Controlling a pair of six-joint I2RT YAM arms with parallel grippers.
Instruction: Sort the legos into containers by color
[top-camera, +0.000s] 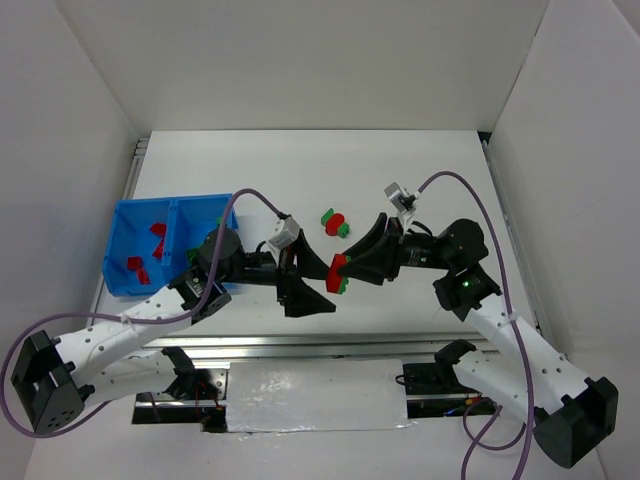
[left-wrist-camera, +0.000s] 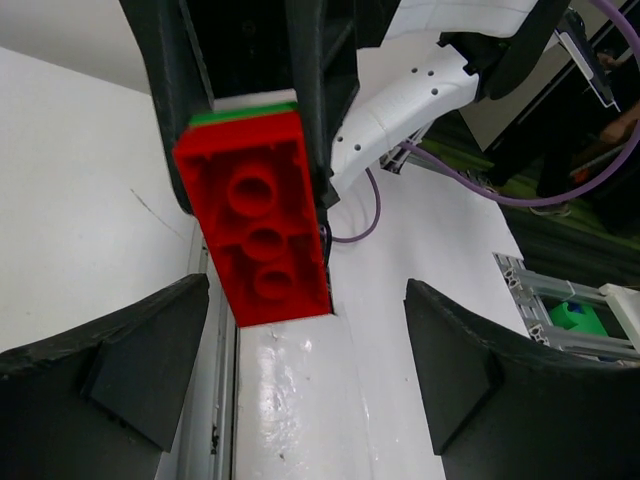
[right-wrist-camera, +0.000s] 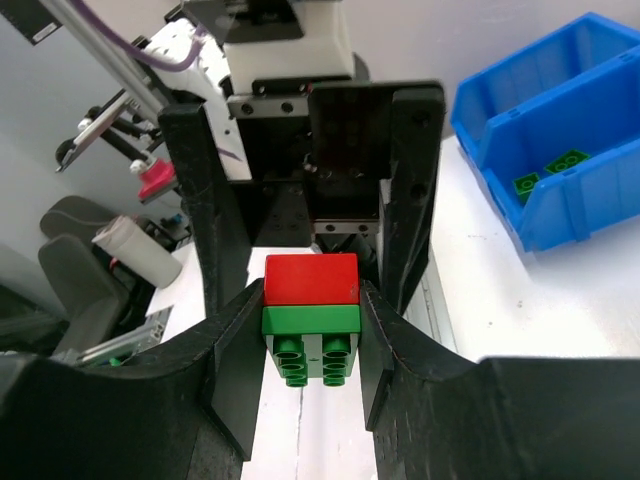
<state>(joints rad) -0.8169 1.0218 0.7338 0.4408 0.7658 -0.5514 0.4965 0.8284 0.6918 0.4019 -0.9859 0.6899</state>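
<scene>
My right gripper (right-wrist-camera: 311, 335) is shut on a joined red-and-green lego (right-wrist-camera: 311, 300) and holds it above the table's middle (top-camera: 337, 270). The green half sits between the pads, and the red half sticks out toward the left arm. My left gripper (top-camera: 326, 289) faces it with its fingers (right-wrist-camera: 415, 180) spread wide on either side of the red half, not touching it. In the left wrist view the red underside (left-wrist-camera: 258, 235) hangs just ahead of that gripper (left-wrist-camera: 305, 365). The blue bin (top-camera: 113, 262) stands at the left, with red legos (top-camera: 157, 233) in one compartment and green ones (right-wrist-camera: 545, 172) in the other.
A small cluster of loose red and green legos (top-camera: 334, 222) lies on the table behind the grippers. A metal rail (top-camera: 330, 345) runs along the near edge. White walls close in the table on three sides. Purple cables (top-camera: 255, 197) arc over both arms.
</scene>
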